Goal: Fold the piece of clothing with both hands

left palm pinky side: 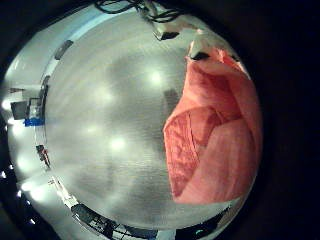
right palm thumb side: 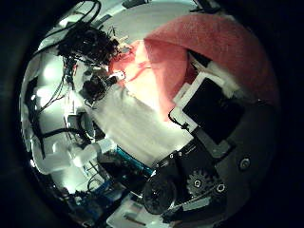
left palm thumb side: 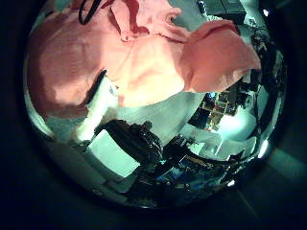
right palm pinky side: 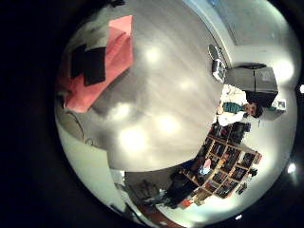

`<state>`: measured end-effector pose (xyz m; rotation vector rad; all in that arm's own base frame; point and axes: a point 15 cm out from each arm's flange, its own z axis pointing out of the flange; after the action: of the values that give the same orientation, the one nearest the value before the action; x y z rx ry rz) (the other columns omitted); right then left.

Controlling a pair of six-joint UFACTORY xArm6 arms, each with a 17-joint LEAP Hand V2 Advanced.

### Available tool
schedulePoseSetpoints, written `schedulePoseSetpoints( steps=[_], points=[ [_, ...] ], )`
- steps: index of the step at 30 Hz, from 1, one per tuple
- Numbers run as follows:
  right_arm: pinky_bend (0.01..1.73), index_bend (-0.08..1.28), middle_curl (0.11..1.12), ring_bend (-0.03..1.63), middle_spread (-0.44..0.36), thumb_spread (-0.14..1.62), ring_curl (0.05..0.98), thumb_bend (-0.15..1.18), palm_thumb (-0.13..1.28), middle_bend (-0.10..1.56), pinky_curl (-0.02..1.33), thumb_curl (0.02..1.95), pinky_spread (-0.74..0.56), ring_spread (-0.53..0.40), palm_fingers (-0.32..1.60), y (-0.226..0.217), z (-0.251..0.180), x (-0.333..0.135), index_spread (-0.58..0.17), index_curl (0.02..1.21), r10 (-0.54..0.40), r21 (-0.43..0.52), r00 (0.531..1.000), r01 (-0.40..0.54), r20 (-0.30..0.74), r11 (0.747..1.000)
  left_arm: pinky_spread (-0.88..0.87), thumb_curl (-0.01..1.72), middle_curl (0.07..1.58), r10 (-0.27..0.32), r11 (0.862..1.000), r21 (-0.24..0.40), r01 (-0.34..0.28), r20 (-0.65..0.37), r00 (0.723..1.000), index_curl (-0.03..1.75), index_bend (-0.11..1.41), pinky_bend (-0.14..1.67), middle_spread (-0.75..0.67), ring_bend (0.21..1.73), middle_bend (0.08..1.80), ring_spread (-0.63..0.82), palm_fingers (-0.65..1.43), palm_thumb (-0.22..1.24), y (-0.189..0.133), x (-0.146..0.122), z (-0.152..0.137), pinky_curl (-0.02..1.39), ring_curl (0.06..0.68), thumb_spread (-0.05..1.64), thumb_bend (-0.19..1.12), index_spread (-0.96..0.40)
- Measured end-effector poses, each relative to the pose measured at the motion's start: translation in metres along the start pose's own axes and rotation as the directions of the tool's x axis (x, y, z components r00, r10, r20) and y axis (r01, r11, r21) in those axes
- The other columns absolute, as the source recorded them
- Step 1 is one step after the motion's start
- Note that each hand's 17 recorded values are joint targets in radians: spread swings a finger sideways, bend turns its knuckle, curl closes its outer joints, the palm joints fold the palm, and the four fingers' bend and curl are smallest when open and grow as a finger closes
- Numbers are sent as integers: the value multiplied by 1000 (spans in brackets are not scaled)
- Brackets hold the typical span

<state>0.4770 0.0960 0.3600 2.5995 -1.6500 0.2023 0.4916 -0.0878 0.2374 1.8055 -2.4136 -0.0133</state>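
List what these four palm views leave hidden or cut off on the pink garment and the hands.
- Pink garment: in the left little finger side view its far part runs out past the view's dark edge, so its type is unclear.
- Its middle in the right little finger side view: covered by dark hand parts; which hand cannot be told.
- Its lower part in the right thumb side view: blocked by the right hand.
- Grip points: unclear for the right hand.

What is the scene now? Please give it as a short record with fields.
garment: pink piece of clothing, held up off the table, partly folded over itself
surface: grey table
left hand: over the garment; fingers reach in beside the cloth
right hand: fingers lie at the cloth's edge
grasp: left hand holds the garment; cannot tell for the right hand
fold: not finished
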Motion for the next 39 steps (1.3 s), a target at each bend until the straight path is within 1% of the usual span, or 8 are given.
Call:
schedulePoseSetpoints(
  steps=[13,20,22,30,34,35,37,39],
  points=[
    [1154,1046,921,1250,-148,1001,896,18,1116,1250,921,1132,-279,-264,1064,-67,12,-70,-249,932,-107,11,994,107,-1,994,338,337,344,-65,991,111,68,-35,997,448,212,186,1,577,189,236,262,629,46,-40,-83,332,198,1293,-8,-78],
    [1154,1037,924,1253,-149,1025,902,-16,1046,1239,927,1127,-280,-269,1059,-95,32,-121,-251,937,-183,20,983,183,4,983,330,344,348,-126,984,124,128,-19,992,461,206,188,-5,571,187,220,273,644,79,-70,-91,323,197,1289,-11,-87],
    [1149,1036,925,1252,-150,1037,903,-43,949,1234,927,1094,-279,-270,1055,-104,45,-135,-256,941,-202,26,979,202,5,979,329,346,350,-141,982,122,142,-15,990,464,205,188,-6,570,186,218,273,648,85,-77,-90,321,197,1291,-10,-89],
    [1112,980,924,1237,-173,1145,881,-24,854,1177,899,894,-316,-274,988,-121,77,-147,-278,942,-210,31,978,210,9,977,328,352,351,-213,970,116,212,-7,977,474,198,191,-8,566,183,214,275,662,109,-104,-88,316,198,1283,-12,-91],
    [1068,787,892,1233,-194,1174,838,-26,795,1111,861,797,-390,-287,812,-122,81,-150,-310,909,-213,31,977,212,10,977,329,356,351,-226,967,119,225,-3,974,476,196,192,-8,565,183,214,275,669,118,-108,-89,314,198,1284,-10,-92],
    [1067,620,872,1226,-200,1178,822,-26,785,1055,849,774,-421,-298,599,-122,81,-149,-314,861,-212,31,977,211,11,977,329,356,351,-230,966,118,229,-4,973,477,196,192,-8,565,183,214,275,670,122,-110,-88,313,198,1284,-10,-92],
    [1089,420,834,1259,-213,1184,802,-23,774,959,829,733,-464,-307,431,-122,81,-145,-324,808,-202,32,979,201,18,979,329,357,351,-238,965,115,237,-6,971,478,196,192,-8,565,183,214,275,666,126,-111,-86,313,199,1283,-13,-92],
    [1053,326,780,1234,-216,1180,781,-28,757,804,818,696,-444,-305,206,-123,76,-142,-338,748,-197,44,980,196,18,980,331,357,351,-241,964,111,241,-7,970,478,194,194,-8,568,184,215,278,670,128,-109,-85,313,200,1284,-11,-92]
  ],
)
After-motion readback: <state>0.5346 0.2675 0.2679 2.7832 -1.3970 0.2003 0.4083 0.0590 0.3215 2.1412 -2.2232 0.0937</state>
